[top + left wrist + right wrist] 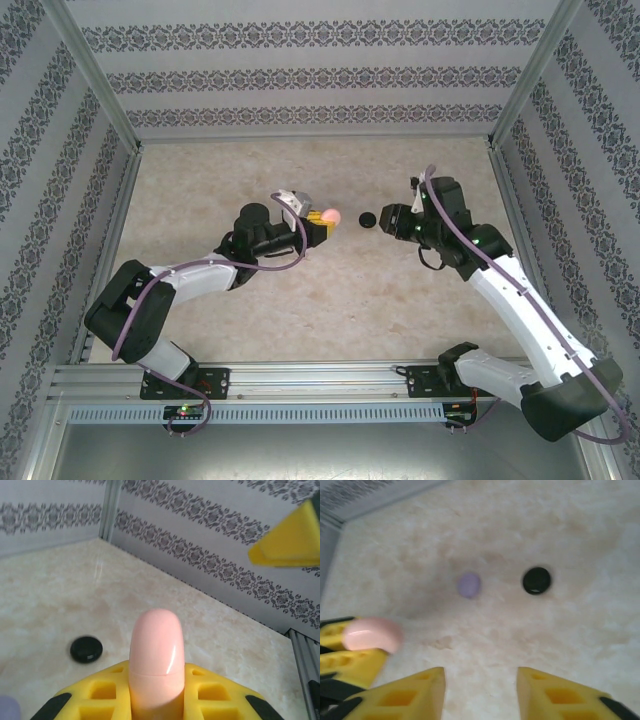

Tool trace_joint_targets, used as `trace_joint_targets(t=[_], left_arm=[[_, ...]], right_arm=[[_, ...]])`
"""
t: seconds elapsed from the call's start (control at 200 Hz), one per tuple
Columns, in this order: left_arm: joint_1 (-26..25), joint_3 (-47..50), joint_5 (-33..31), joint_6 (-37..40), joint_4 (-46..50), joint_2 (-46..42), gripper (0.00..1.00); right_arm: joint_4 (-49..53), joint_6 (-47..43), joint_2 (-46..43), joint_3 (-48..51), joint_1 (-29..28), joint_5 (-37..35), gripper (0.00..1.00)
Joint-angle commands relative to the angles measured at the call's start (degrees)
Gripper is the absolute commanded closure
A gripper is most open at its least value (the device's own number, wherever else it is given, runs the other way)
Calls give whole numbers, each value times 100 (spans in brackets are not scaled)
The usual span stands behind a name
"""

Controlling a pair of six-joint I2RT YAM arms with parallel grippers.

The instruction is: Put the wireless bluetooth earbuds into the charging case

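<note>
Clamping a pink case [156, 650] with the left gripper [320, 226] at mid-table, just left of a black case [367, 219] on the table [200, 200], a purple case [469, 585] nearby; right gripper [480, 677] released, jaws apart.

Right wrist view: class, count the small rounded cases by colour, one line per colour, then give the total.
pink case: 1
purple case: 1
black case: 1
Total: 3
</note>
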State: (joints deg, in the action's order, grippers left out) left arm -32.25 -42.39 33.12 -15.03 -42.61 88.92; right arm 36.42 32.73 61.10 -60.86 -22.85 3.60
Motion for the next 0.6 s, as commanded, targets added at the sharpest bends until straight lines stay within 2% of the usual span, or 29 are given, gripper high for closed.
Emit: trace_joint_targets(t=[0.0,0.255,0.53,0.595], left_arm=[[-36,66,-160,-843,351,239,100],[-92,-305,-365,-2150,1445,951,100],[-106,-377,-467,-2983,1330,1636,100],[-106,-414,-417,-3141,1272,1807,96]], right_arm=[[-242,115,-227,291,104,-320,46],[-345,144,-244,485,193,-295,38],[-364,100,-193,382,298,-289,36],[-364,88,-172,342,311,-269,36]])
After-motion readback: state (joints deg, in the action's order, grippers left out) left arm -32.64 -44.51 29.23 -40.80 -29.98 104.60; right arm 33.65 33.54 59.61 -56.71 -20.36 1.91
